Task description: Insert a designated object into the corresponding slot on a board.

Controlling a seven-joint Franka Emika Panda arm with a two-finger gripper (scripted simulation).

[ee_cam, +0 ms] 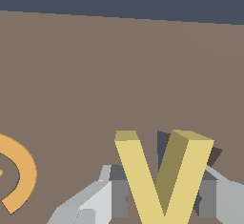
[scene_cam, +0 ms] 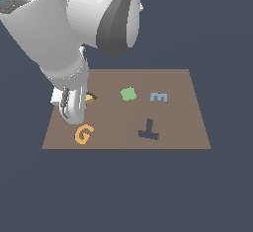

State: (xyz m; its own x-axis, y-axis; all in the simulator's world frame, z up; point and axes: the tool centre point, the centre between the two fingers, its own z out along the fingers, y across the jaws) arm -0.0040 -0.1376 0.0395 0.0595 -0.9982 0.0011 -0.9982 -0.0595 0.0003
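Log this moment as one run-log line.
gripper: shut on yellow V | slot: partly hidden behind V | seated: cannot tell | board: orange G nearby

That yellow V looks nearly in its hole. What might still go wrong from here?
1. The yellow V sits between the gripper fingers with the dark slot only peeking out behind it; if it is slightly off or twisted, it may catch on the slot's edge rather than drop in.
2. In the exterior view the arm hides most of the piece, so alignment is hard to confirm.
3. The orange G lies close by and might get nudged.
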